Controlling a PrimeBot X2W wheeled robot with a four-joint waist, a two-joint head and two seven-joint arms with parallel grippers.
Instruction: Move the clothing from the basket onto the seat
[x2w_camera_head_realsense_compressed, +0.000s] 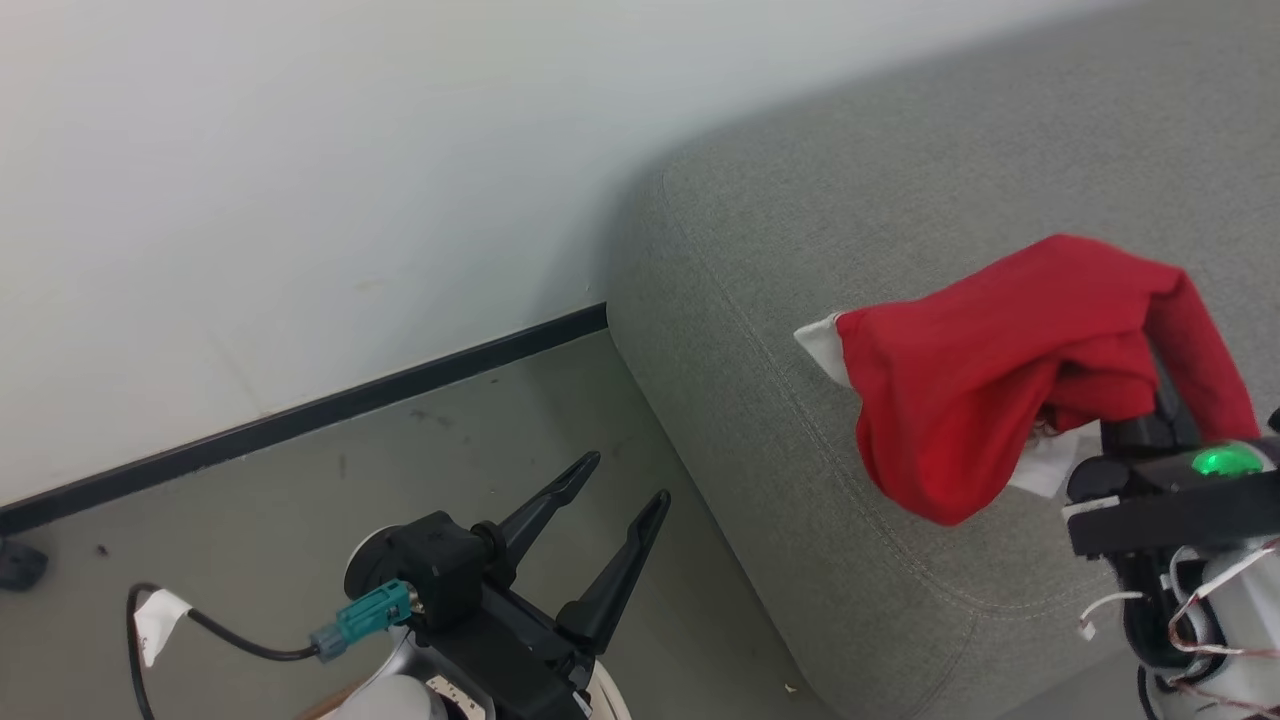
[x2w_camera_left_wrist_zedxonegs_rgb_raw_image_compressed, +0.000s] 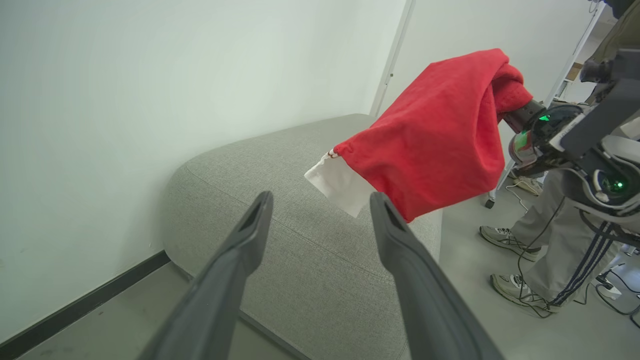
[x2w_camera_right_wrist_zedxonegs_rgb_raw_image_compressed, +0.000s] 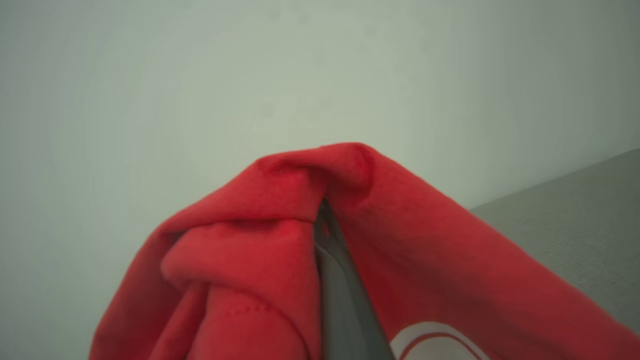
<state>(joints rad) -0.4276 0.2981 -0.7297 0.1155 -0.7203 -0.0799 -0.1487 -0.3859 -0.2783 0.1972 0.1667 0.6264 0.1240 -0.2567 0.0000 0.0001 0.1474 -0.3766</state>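
One pale wall (x2w_camera_head_realsense_compressed: 300, 150) is rising on the far left, meeting the grey floor (x2w_camera_head_realsense_compressed: 300, 490) along a dark skirting strip (x2w_camera_head_realsense_compressed: 300, 416). Right of it the seat (x2w_camera_head_realsense_compressed: 900, 200) is spreading wide, its rounded corner pointing toward the wall. One piece of the clothing (x2w_camera_head_realsense_compressed: 980, 370) is hanging in the air over the near right part of the seat. It is bunched in a red fold, with a white trim edge sticking out to the left. Whether its lowest fold is brushing the cushion, I cannot tell.

In the left wrist view a person's legs (x2w_camera_left_wrist_zedxonegs_rgb_raw_image_compressed: 555, 250), in grey trousers and pale shoes, are standing on the floor beyond the seat.

The right gripper (x2w_camera_right_wrist_zedxonegs_rgb_raw_image_compressed: 325, 220) is carrying the garment, its jaws pressed together and pinching the red fabric, which is wrapping around both fingers. The left gripper (x2w_camera_head_realsense_compressed: 625, 478) is hovering over the floor, left of the seat and apart from the cloth, its jaws spread wide and holding nothing. A teal plug (x2w_camera_head_realsense_compressed: 365, 612) on a black cable is sitting at its wrist.
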